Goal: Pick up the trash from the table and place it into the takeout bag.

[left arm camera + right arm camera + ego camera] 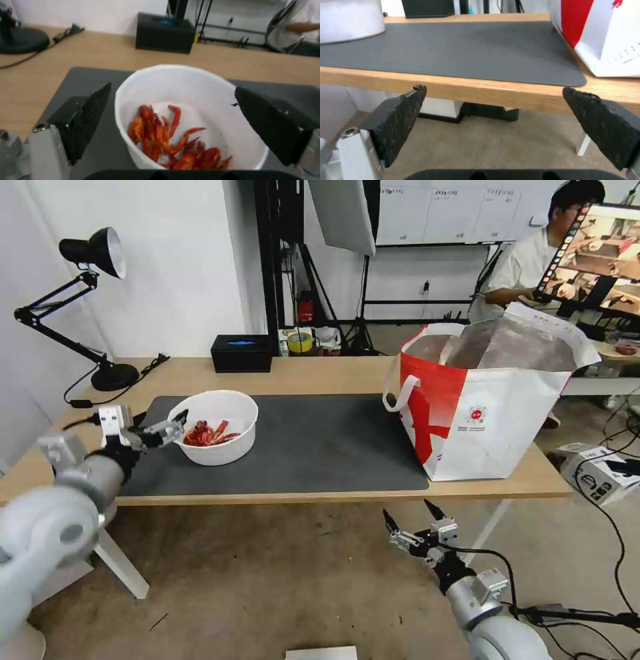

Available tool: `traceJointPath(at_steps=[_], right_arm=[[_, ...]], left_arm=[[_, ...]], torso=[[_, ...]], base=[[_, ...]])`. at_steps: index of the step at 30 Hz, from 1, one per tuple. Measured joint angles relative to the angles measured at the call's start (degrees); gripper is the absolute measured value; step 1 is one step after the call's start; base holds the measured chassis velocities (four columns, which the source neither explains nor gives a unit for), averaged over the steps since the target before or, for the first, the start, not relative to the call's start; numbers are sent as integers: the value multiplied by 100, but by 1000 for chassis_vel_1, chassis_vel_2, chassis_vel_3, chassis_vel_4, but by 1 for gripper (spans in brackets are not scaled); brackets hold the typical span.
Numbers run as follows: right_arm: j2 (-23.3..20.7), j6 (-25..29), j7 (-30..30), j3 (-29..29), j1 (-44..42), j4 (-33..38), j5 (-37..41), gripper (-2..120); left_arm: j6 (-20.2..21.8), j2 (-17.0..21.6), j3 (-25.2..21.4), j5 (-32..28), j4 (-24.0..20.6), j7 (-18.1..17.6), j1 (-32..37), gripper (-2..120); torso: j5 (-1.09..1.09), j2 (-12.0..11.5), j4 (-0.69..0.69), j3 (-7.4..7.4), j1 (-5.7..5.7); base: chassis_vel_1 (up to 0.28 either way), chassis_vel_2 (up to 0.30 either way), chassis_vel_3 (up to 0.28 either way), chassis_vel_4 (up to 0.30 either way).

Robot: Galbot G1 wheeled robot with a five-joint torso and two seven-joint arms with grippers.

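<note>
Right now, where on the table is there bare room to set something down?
The dark mat between the white bowl and the takeout bag is bare. So is the wood strip behind it, right of the black tissue box. It is crowded at the bowl's left, where the open left gripper sits.

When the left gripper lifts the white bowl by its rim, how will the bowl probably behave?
The white bowl looks thin-walled, so it is probably light and its rim may flex under the open left gripper. The crayfish shells lie heaped toward one side, so it could tilt when lifted. Its smooth wall may be slippery.
</note>
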Motion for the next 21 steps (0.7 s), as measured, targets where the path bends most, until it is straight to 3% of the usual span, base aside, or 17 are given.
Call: traceJointPath(at_steps=[1,3,7,13,21], right_arm=[[0,0,0,0,0,0,0,100],[0,-1,0,0,0,0,1,100],[0,-2,0,0,0,0,1,100],[0,-3,0,0,0,1,1,100],[0,-4,0,0,0,1,1,100]], left_arm=[[0,0,0,0,0,0,0,100],[597,79,497,-500,402,-194,-673,100],[898,121,589,-692,627,-231,-830,100],[1512,161,680,-1093,1001,-580,-1090,100],[1654,-44,946,-1697,1296,-947,-1639,100]], torso=[[0,0,0,0,0],[-1,0,-1,0,1],[-1,0,-2,0,1],[0,0,1,0,0],[-1,0,-1,-1,0]], base=[[0,0,0,0],[0,0,0,0],[0,0,0,0],[0,0,0,0],[0,0,0,0]])
